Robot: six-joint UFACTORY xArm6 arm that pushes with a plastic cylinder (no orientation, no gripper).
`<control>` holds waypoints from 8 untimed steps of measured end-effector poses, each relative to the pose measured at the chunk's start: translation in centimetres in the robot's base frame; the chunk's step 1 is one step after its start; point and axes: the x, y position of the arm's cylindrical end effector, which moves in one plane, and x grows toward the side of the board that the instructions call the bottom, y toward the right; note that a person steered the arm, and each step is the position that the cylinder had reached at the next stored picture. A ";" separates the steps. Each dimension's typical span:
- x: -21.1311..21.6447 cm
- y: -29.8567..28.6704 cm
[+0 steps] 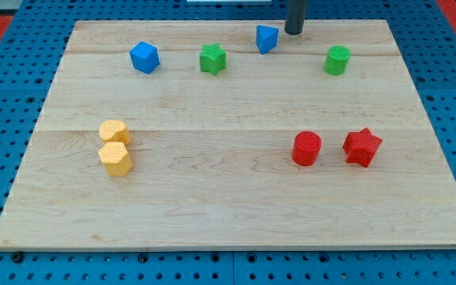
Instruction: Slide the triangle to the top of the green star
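The blue triangle lies near the view's top, right of the green star and a little higher than it. My tip is at the board's top edge, just to the right of the blue triangle, close to it or touching it. The green star sits between the blue triangle and a blue cube at the view's upper left.
A green cylinder stands at the upper right. A red cylinder and a red star sit at the right. Two yellow blocks touch at the left. The wooden board lies on a blue pegboard.
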 end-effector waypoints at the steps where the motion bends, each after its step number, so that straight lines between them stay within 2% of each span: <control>1: 0.0 0.0; 3: 2.6 -1.0; 4: 2.5 -1.3; 6: 0.5 -5.7; 8: 0.1 -5.7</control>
